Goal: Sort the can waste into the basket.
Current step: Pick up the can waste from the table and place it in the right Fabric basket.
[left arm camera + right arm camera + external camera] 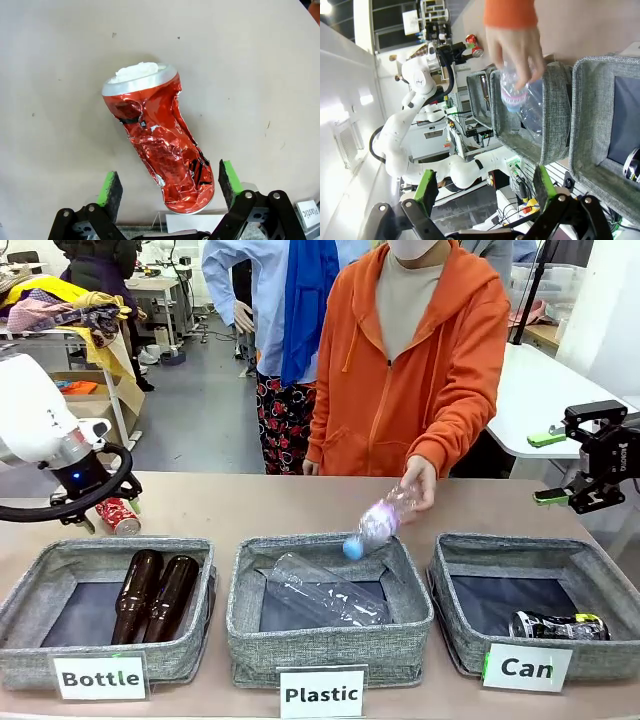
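A crushed red can lies on the tan table, its silver end pointing away from me. My left gripper stands open just above it, green pads either side of its near end and not touching. In the front view the red can lies behind the Bottle bin, under my left arm. The black can lies inside the grey basket labelled "Can". My right gripper hangs open and empty in the air, above and behind that basket; it also shows as the right gripper.
A person's hand holds a clear plastic bottle tilted over the middle "Plastic" bin, which holds another clear bottle. Two brown glass bottles lie in the "Bottle" bin on the left. The three bins line the front edge.
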You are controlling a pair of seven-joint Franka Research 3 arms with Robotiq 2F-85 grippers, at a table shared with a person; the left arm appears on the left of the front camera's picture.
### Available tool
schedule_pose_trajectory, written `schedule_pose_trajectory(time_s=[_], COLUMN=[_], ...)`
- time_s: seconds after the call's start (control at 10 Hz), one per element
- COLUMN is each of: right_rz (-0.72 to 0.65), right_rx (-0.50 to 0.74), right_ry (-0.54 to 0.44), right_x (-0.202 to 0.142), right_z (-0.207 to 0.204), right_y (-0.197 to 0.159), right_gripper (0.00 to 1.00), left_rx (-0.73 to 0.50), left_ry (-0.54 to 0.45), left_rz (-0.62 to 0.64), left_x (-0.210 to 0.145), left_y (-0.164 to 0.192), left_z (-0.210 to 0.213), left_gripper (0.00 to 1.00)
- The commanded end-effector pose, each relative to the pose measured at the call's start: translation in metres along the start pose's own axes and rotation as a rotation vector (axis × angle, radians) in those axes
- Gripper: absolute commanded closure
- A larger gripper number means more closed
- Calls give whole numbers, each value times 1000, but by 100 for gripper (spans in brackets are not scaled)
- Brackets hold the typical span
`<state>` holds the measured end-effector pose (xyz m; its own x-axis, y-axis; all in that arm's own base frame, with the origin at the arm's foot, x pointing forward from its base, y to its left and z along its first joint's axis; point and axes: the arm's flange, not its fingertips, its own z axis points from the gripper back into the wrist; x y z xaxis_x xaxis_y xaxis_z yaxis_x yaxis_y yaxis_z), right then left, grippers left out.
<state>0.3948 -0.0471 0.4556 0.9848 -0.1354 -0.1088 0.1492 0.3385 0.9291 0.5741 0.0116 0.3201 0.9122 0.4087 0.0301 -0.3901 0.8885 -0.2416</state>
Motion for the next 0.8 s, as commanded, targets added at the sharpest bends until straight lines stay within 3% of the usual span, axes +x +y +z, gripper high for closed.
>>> schedule_pose_trajectory(time_s=[0.0, 0.3, 0.7], right_rz=[-3, -3, -3], right_rx=[-11, -11, -11], right_ry=[12, 12, 12], right_x=[1, 1, 1], right_z=[4, 4, 4], right_y=[4, 4, 4], right_gripper=[0, 0, 0], left_rx=[-34, -114, -119], left_ry=[-22, -54, -48], left_rz=[41, 20, 68], left_x=[6, 17, 31], left_y=[1, -7, -5], left_z=[1, -3, -7], left_gripper=[0, 0, 0])
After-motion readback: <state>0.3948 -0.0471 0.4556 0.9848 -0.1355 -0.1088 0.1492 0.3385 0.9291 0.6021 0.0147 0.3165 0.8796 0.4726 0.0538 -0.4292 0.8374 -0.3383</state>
